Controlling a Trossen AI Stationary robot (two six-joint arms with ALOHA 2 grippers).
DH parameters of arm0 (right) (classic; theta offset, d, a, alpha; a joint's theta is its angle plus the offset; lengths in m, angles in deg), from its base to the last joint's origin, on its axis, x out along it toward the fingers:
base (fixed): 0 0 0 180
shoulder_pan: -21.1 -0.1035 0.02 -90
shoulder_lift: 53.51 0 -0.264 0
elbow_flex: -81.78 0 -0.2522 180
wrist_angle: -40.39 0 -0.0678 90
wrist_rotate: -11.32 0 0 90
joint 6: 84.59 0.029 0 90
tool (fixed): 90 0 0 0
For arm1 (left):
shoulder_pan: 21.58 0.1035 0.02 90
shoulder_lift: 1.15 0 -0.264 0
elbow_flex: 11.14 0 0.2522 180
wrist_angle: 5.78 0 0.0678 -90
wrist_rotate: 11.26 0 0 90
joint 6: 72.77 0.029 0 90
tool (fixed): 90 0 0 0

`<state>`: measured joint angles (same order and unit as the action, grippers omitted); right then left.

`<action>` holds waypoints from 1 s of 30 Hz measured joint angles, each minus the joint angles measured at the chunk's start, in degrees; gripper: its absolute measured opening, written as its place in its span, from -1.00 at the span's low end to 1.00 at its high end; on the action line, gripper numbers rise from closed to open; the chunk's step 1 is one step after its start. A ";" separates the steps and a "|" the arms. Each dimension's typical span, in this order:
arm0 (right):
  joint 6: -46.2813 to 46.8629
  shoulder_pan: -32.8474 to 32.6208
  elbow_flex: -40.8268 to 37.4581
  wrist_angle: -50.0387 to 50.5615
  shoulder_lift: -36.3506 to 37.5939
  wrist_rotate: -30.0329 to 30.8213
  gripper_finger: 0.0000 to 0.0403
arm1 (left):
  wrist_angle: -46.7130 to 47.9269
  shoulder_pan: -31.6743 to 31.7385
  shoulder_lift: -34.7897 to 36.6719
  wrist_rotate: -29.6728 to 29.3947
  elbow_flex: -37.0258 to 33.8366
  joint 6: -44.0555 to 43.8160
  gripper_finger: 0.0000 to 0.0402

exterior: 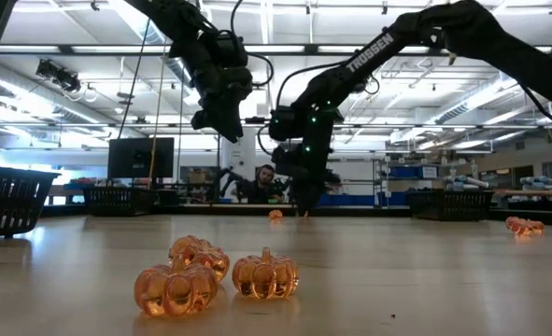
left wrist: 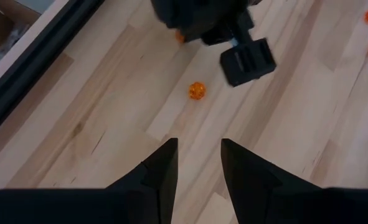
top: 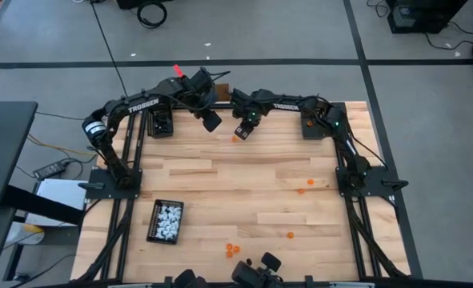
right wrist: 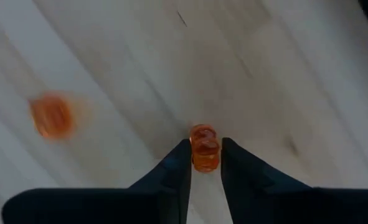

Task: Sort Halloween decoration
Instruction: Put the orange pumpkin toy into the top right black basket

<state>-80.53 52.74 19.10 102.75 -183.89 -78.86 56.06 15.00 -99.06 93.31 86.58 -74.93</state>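
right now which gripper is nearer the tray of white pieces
Left. The left gripper hangs over the table's far edge, on the tray's side; the right gripper is farther across, closing on an orange pumpkin.

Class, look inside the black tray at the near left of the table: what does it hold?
The tray holds a heap of white trinkets. Anything beneath the heap is covered.

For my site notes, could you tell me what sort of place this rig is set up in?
Probably a large robotics lab or workshop hall. The low view shows high ceiling light strips, a person at a workstation and dark bins; from above, cables lie across a taped floor.
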 joint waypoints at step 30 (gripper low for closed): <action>-1.43 16.47 -36.73 19.40 46.21 4.88 -0.67 | -5.67 -0.07 0.00 0.00 -0.02 0.83 -0.35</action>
<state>-81.96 69.21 -17.63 122.15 -137.68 -73.98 50.39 14.93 -99.06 93.31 86.56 -74.09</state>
